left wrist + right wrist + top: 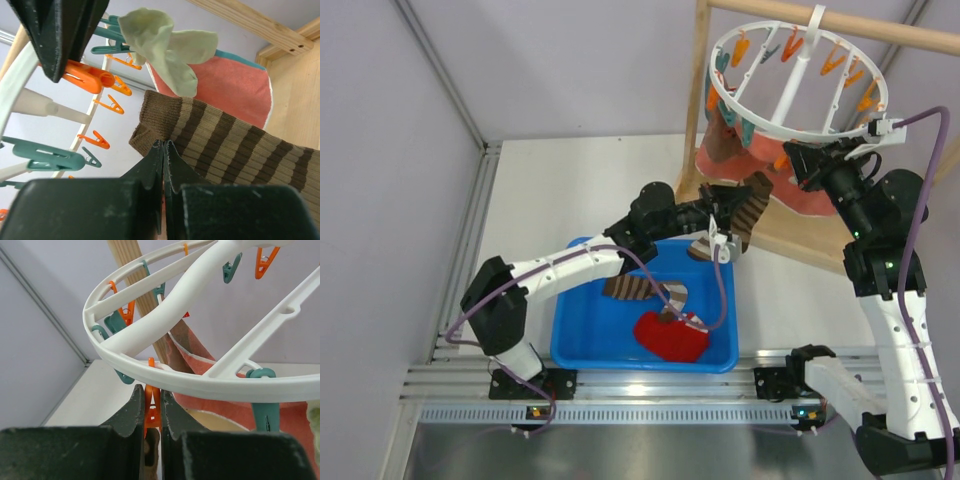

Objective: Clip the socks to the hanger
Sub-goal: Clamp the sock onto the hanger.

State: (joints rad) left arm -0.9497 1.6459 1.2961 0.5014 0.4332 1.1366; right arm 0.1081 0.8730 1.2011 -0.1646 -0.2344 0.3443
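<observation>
The white ring hanger (798, 128) hangs from the wooden frame, rimmed with orange and teal pins. My left gripper (724, 222) is shut on a brown sock with tan stripes (752, 208) and holds it up beside the hanger's lower rim; in the left wrist view the jaws (163, 146) pinch the sock's (225, 145) edge. My right gripper (788, 160) is shut on an orange clothespin (153, 407) just under the ring (200, 384), squeezing it. Another striped sock (635, 289) and a red sock (671, 338) lie in the blue bin (570, 340).
A salmon-pink cloth hangs clipped on the ring's near side, also in the left wrist view (225, 85) with a pale green cloth (165, 45). The wooden frame stand (698, 110) rises behind and right of the bin. A metal rail runs along the near edge.
</observation>
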